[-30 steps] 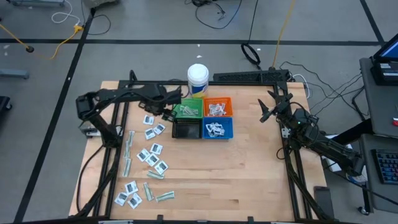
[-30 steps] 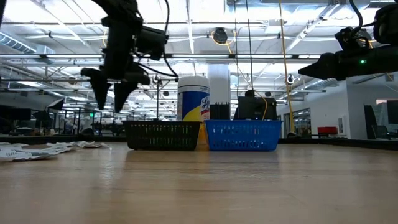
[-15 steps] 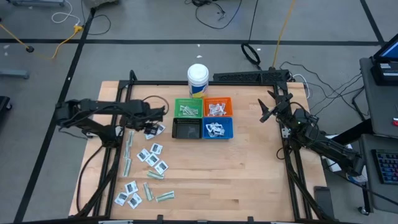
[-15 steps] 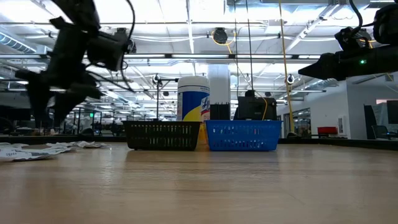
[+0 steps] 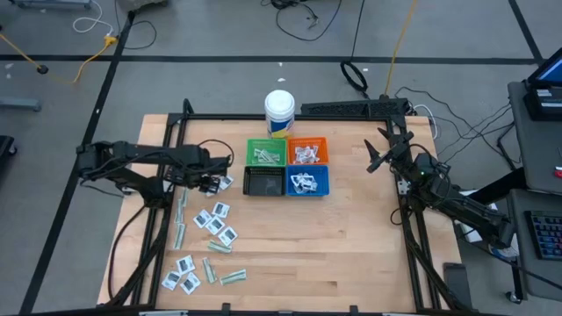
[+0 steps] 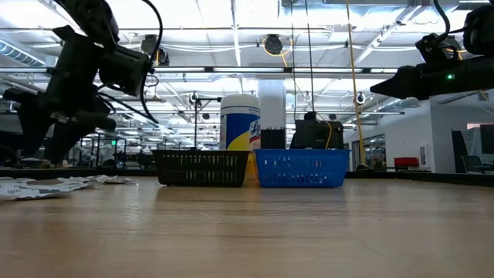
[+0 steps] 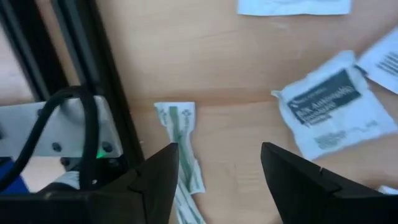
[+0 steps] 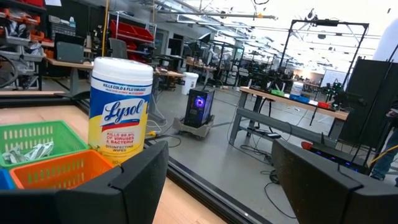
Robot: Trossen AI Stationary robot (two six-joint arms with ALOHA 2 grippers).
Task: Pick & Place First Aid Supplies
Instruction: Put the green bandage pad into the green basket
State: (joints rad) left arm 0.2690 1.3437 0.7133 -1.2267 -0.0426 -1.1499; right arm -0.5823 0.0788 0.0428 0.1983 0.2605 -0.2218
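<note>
Bins (image 5: pixel 286 166) number four: green, orange, black, blue.

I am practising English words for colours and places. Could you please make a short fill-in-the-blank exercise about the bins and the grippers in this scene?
1. The black bin holds ____ packets.
2. The green bin stands directly beside the ____ bin.
3. The open left gripper hangs over loose packets on the ____ side of the bins.
4. The tub has a ____ lid.

Missing words: no; orange; left; white
</note>
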